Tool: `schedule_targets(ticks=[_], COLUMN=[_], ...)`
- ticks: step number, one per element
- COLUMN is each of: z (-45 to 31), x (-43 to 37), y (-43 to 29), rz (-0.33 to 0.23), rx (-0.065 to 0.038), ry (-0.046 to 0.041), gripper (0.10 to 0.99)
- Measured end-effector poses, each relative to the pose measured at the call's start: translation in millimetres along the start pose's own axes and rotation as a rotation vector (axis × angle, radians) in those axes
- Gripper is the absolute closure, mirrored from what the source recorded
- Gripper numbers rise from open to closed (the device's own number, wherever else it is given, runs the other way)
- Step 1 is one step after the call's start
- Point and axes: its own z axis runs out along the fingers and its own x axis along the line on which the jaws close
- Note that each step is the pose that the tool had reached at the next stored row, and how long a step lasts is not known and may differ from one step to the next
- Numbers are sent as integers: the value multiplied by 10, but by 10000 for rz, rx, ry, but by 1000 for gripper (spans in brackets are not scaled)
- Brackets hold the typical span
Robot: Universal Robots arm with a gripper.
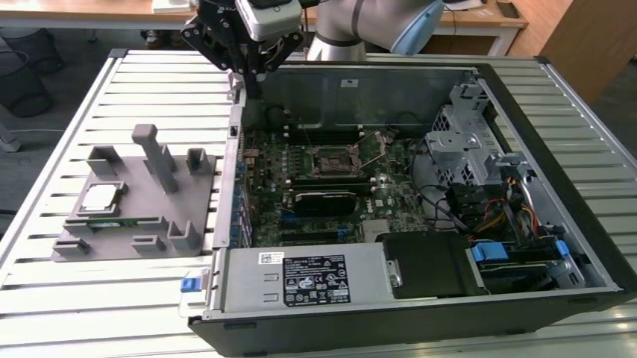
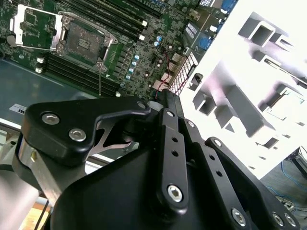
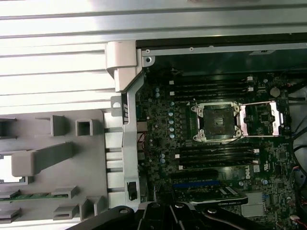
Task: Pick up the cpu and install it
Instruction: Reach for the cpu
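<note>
The cpu [image 1: 100, 198], a small square chip with a silvery top, lies flat in a recess of the grey holder block [image 1: 149, 186] on the exterior view's left. My gripper [image 1: 250, 68] hangs high over the back left corner of the open computer case, well apart from the cpu, and nothing shows in it. The black motherboard socket [image 1: 333, 159] sits in the middle of the board with its metal frame swung open. Both wrist views look down on the socket [image 3: 218, 122] [image 2: 84, 40] and its raised frame [image 3: 261, 117].
A thin green memory stick [image 1: 110, 222] [image 3: 24, 195] lies in a slot of the holder near the cpu. Tall posts [image 1: 149, 153] rise from the holder. The case wall [image 1: 234, 149] stands between holder and motherboard. Cables and a drive cage [image 1: 468, 149] crowd the case's right side.
</note>
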Motion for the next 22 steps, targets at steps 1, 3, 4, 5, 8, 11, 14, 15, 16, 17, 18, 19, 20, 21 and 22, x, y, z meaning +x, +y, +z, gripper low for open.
schedule_targets(ticks=[1, 3, 4, 5, 8, 11, 14, 15, 16, 17, 18, 19, 20, 21, 22], z=[1, 1, 2, 3, 5, 7, 10, 11, 12, 13, 14, 15, 15, 16, 16], x=[4, 12, 15, 18, 27, 37, 46, 48, 51, 55, 58, 62, 65, 69, 73], y=[0, -1, -1, -1, -2, -3, -4, -4, -5, -5, -5, -5, -6, -6, -6], rz=[0, 0, 0, -1, 0, 0, 0, 0, -1, 0, 0, 0, 0, 0, 0], rx=[0, 0, 0, 0, 0, 0, 0, 0, 1, 0, 0, 0, 0, 1, 1], ry=[0, 1, 0, 0, 0, 0, 1, 1, 1, 0, 1, 1, 1, 2, 1], gripper=[980, 980, 980, 980, 980, 980, 980, 980, 980, 980, 980, 980, 980, 980, 980])
